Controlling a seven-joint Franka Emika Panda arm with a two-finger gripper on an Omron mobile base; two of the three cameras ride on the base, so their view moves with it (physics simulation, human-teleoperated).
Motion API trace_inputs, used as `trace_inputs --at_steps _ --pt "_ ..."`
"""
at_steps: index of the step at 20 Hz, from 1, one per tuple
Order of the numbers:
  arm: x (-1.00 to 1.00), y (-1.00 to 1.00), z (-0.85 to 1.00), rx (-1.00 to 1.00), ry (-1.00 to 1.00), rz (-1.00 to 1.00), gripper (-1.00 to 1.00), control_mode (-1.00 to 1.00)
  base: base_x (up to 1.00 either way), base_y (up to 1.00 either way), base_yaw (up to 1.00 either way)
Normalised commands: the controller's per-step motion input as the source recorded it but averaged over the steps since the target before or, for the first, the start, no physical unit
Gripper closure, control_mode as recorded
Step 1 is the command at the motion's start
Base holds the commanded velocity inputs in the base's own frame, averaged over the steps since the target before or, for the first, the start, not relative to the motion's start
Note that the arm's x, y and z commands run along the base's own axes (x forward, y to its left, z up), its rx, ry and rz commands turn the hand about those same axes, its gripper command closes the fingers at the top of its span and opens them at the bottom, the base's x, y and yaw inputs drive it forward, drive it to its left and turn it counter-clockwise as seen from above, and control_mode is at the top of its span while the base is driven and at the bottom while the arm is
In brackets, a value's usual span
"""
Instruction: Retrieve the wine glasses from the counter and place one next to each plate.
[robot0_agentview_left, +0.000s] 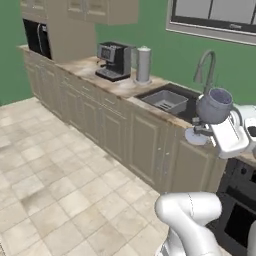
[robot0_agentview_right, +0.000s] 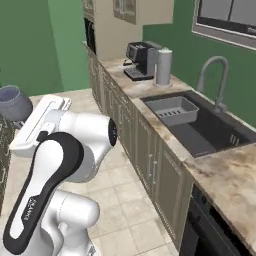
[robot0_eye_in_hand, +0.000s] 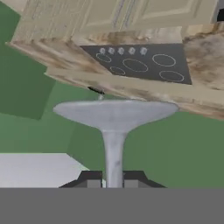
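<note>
Dark fingertips of the gripper pinch the thin stem of a wine glass, held up in the air beside the sink. It looks light, slippery and easy to break, so the stem seems the best hold. Floor beside the counter is open, but the counter's edge is near the glass.

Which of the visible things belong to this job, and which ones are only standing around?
Job:
- wine glass, stem in the shut gripper
- counter

Standing around:
- coffee machine
- grey canister
- sink with basket
- faucet
- cooktop
</note>
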Motion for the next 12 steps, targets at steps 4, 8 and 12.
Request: trace_inputs --at_steps 4,8,12 --pt "0.0 0.0 0.0 0.0 0.0 0.0 1.0 1.0 0.0 0.0 1.0" --pt "0.0 0.0 0.0 0.0 0.0 0.0 1.0 1.0 0.83 -0.22 0.73" --pt "0.0 0.0 0.0 0.0 0.0 0.0 1.0 1.0 1.0 -0.42 0.36"
